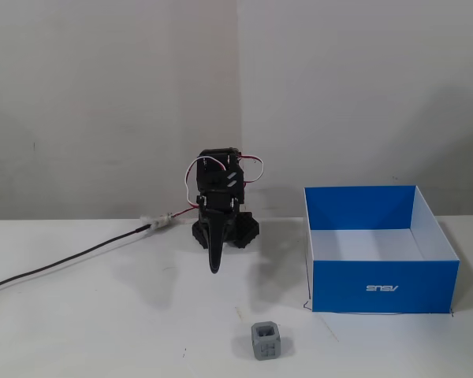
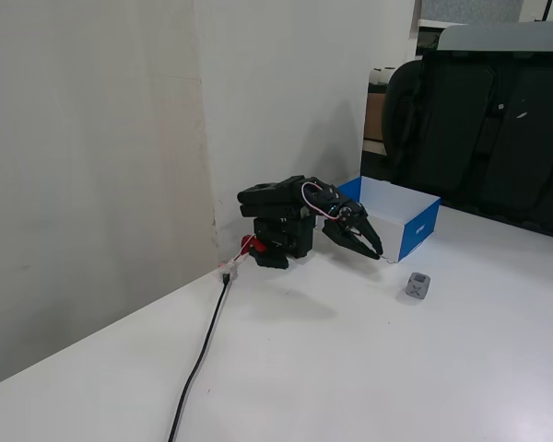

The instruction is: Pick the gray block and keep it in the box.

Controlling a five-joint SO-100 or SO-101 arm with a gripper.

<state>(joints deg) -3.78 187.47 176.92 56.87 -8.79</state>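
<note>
Nearest the lens, the gray block [image 1: 265, 340] is seen at lower centre, apart from the box [image 1: 382, 287] at right, whose white floor is shown bare. Between them nothing is placed; the gripper [image 1: 214, 265] is held closed at centre, grasping nothing.

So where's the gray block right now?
The gray block sits on the table, low in a fixed view, in front of the gripper and left of the box.

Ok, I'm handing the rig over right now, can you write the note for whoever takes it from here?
Tool: empty, hanging low in front of the arm's base, tips above the table; shut.
Gray block: on the table, apart from the tool and outside the box, nearer the camera in a fixed view.
Box: open, to the right of the arm, nothing visible inside.
Done: nothing yet.
Left: grasp the block, carry it to the box, release it inside.
</note>
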